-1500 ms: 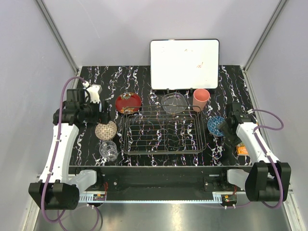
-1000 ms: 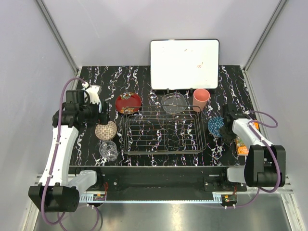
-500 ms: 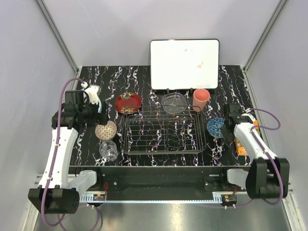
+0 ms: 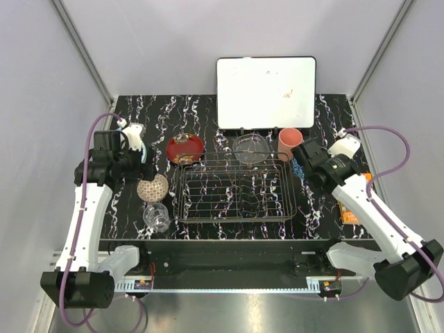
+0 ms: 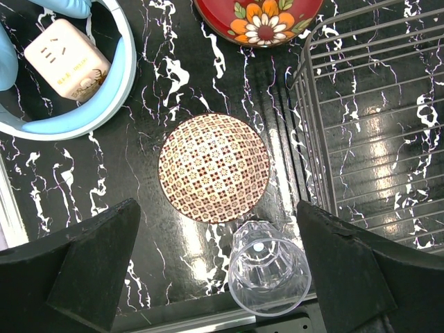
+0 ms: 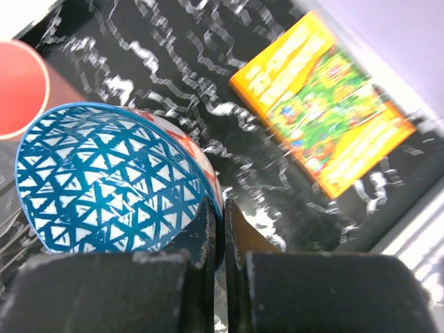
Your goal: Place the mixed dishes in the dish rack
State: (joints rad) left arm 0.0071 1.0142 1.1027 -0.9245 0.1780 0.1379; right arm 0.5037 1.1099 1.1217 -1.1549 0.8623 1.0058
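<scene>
We look down on the desk from above its near edge. Our left wrist view faces down at a slant by the left edge, sharing the beige lattice-patterned bowl; our right wrist view crowds the blue patterned bowl.

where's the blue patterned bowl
Right wrist view: the blue patterned bowl is pinched in the right gripper, beside the pink cup at the far right corner of the dish rack.
</scene>
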